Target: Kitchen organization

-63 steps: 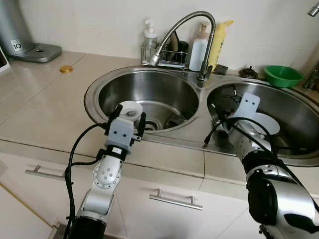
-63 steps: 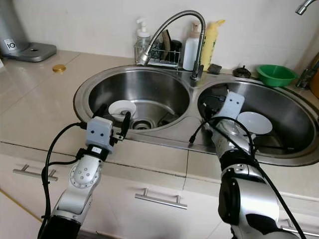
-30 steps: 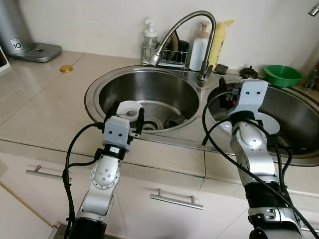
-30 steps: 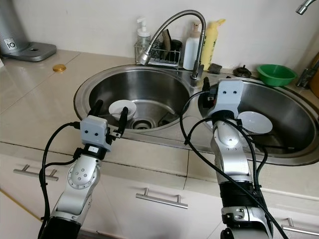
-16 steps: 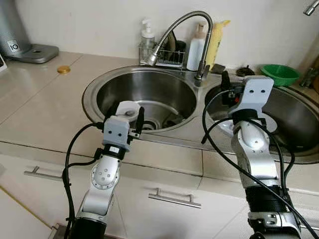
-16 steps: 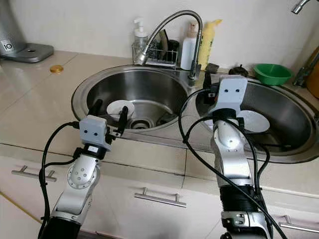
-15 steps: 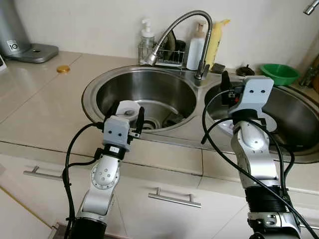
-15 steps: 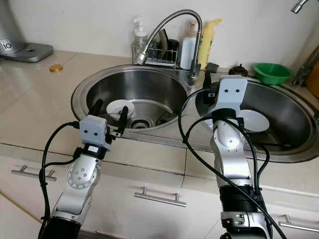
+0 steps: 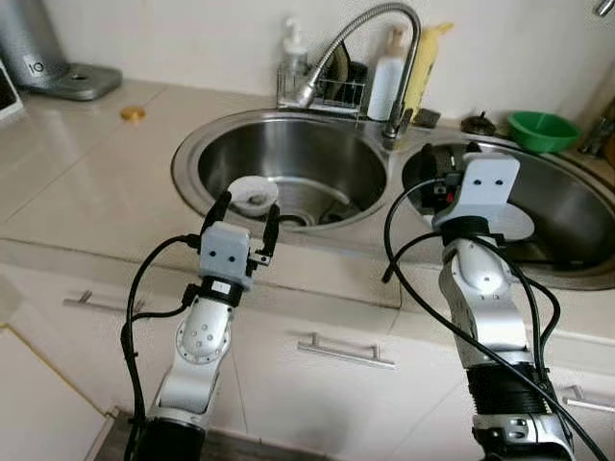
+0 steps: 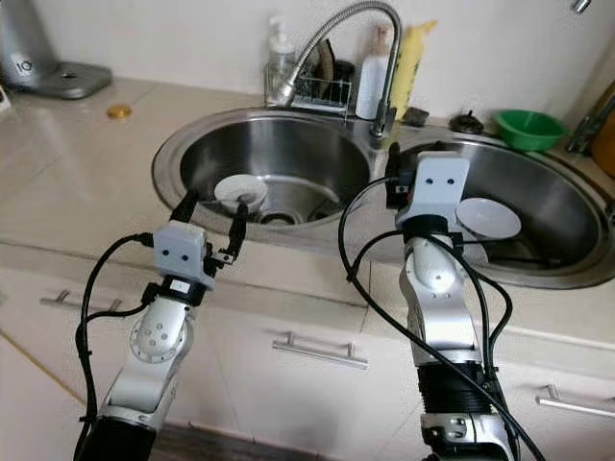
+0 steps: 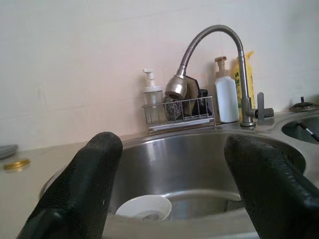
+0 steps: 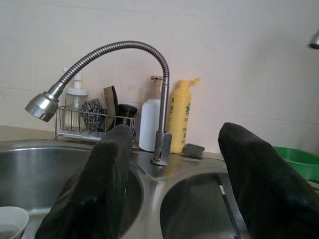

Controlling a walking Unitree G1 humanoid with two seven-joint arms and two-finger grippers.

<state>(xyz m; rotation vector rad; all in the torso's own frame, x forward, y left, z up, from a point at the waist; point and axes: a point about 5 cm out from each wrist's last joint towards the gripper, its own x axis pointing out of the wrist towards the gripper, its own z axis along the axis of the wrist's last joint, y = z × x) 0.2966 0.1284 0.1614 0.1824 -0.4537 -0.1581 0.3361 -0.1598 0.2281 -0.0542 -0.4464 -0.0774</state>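
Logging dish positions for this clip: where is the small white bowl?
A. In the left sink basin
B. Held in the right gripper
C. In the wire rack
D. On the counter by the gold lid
A: the small white bowl lies in the left sink basin, beyond the open, empty left gripper.

A small round gold-coloured lid is lying on the beige countertop beside a grey appliance base.

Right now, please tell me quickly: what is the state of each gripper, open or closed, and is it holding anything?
Left gripper: open, holding nothing.
Right gripper: open, holding nothing.
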